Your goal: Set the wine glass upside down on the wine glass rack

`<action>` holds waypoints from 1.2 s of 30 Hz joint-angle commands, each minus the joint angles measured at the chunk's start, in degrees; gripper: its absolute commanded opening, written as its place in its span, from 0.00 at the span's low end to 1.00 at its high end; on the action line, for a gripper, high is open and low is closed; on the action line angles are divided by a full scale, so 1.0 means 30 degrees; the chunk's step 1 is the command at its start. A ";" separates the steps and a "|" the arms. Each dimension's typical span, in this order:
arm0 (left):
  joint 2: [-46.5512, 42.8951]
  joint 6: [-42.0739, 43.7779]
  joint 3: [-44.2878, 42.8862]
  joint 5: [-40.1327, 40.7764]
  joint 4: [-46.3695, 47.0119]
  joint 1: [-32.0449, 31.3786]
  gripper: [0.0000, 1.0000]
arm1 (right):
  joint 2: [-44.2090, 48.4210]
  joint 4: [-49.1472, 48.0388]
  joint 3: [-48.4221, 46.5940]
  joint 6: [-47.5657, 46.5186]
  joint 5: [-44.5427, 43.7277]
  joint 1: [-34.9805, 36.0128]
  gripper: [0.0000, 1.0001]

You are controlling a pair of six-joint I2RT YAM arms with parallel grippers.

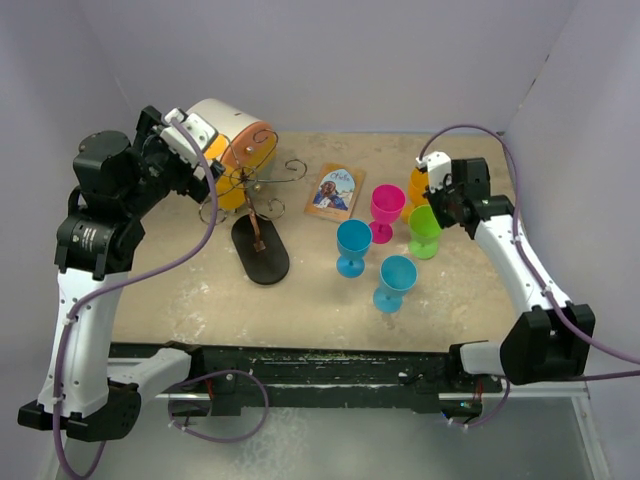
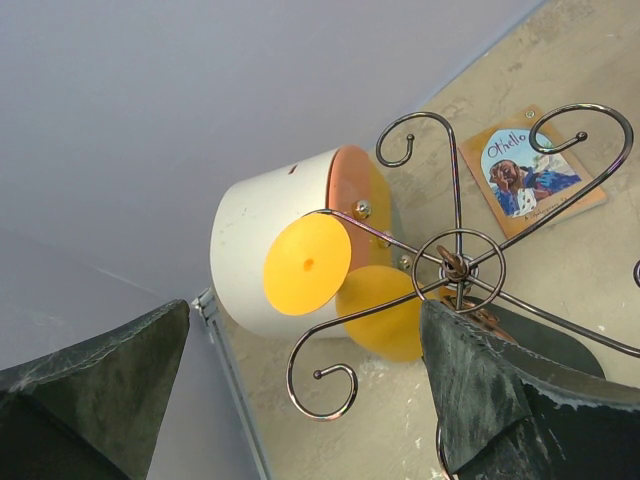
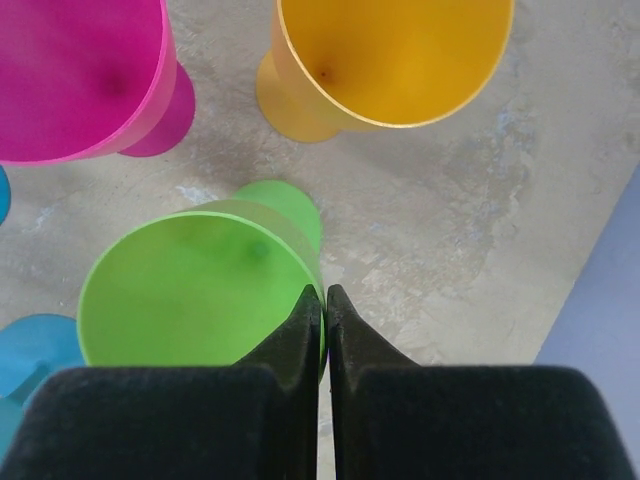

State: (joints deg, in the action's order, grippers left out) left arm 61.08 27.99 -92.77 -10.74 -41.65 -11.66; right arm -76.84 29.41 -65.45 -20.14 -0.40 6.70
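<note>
The wine glass rack (image 1: 262,190) stands back left on its black oval base (image 1: 260,250); its scroll arms (image 2: 455,265) fill the left wrist view. An orange glass (image 2: 307,264) hangs upside down on one arm. My left gripper (image 1: 205,160) hovers open above the rack's left side (image 2: 300,340), holding nothing. A green wine glass (image 1: 424,228) stands upright at the right. My right gripper (image 1: 437,205) is shut on its rim (image 3: 325,292), one finger inside the green bowl (image 3: 190,295) and one outside.
A white cylinder (image 1: 225,125) with an orange inside lies behind the rack. A pink glass (image 1: 387,207), two blue glasses (image 1: 352,243) (image 1: 396,278) and an orange glass (image 1: 420,185) stand close around the green one. A small book (image 1: 334,190) lies mid-back. Walls enclose three sides.
</note>
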 commanded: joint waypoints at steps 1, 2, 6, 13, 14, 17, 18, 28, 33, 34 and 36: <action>-0.0028 -0.0599 -0.0354 0.0095 0.0573 -0.0008 0.99 | 0.1518 0.0201 -0.0239 -0.0038 -0.0239 -0.0296 0.00; -0.0035 -0.0614 -0.0364 0.0204 0.0581 -0.0009 0.99 | 0.1844 0.0196 -0.0122 -0.0063 -0.0621 -0.0442 0.00; 0.0059 -0.1047 -0.0436 0.0861 0.0696 -0.0010 0.99 | 0.3261 -0.0053 0.0269 -0.0377 -0.2532 -0.1217 0.00; 0.0034 -0.2209 -0.0821 0.0813 0.0809 -0.0008 0.99 | 0.4557 -0.0887 -0.0290 -0.0659 -0.5276 -0.2233 0.00; 0.0017 -0.2419 -0.0858 0.0763 0.0783 -0.0009 0.99 | 0.4557 -0.0983 -0.0444 -0.0715 -0.5460 -0.2233 0.00; -0.0068 -0.2674 -0.0944 0.0479 0.0793 -0.0006 0.99 | 0.4463 -0.1168 -0.1097 -0.1072 -0.5694 -0.2234 0.00; -0.0135 -0.2693 -0.0950 0.0425 0.0802 -0.0009 0.99 | 0.4516 -0.1425 -0.1300 -0.1430 -0.5695 -0.2233 0.00; -0.0591 -0.2758 -0.1243 0.0063 0.0757 -0.0010 0.99 | 0.5472 -0.2619 -0.6096 -0.2342 -0.1236 -0.2233 0.00; -0.0534 -0.3390 -0.1529 -0.0511 0.0908 0.0047 0.99 | 0.5757 -0.1921 -0.8648 -0.0701 0.7782 -0.2233 0.00; -0.0527 -0.3566 -0.1598 -0.0765 0.0934 0.0052 0.99 | 0.5461 -0.1687 -0.9329 -0.0369 0.9144 -0.2233 0.00; -0.0496 -0.4091 -0.1650 -0.1391 0.1023 0.0053 0.99 | 0.5234 -0.2151 -0.9827 0.0702 1.1068 -0.2233 0.00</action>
State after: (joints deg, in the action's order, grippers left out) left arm 60.07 19.79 -95.50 -11.03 -41.17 -11.66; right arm -59.99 24.77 -90.24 -24.10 12.10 -0.05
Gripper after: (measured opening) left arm 0.990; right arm 0.011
